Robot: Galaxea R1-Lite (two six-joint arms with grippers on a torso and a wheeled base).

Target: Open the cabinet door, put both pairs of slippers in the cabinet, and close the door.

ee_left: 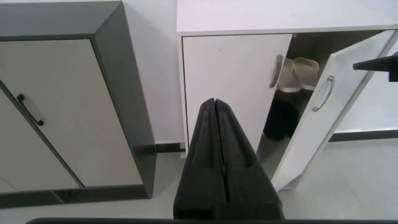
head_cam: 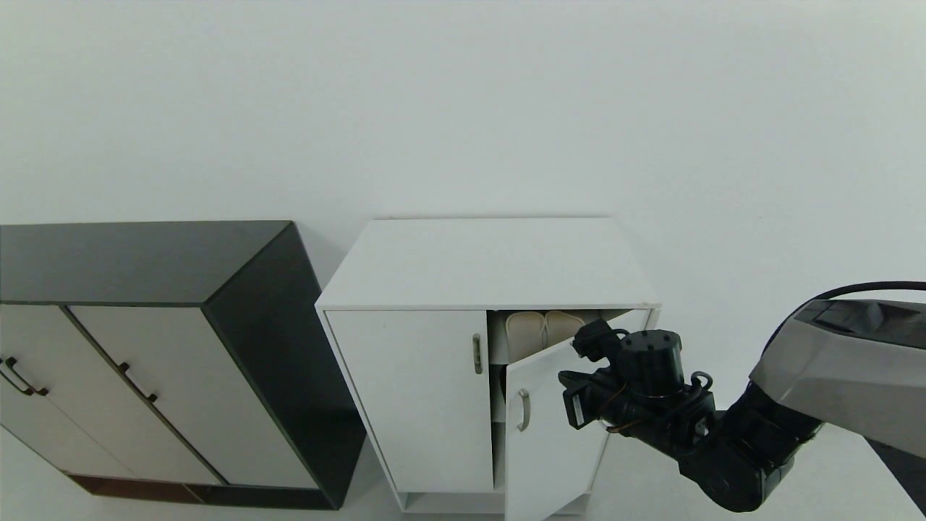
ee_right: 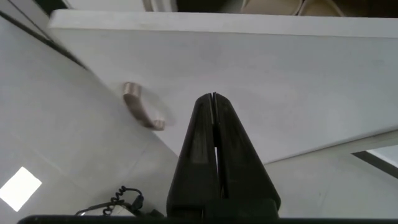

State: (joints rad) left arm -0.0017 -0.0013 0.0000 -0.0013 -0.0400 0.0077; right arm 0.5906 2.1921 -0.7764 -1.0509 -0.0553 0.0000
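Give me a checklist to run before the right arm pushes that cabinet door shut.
1. Beige slippers inside, behind the door's swing: ok.
2. Second pair inside: cannot tell; just a dark shape below them.
3. Right door ajar, gap free of obstructions: ok.
4. Right pincer shut, by the door's outer face: ok.
5. Left pincer shut, away from the door: ok.
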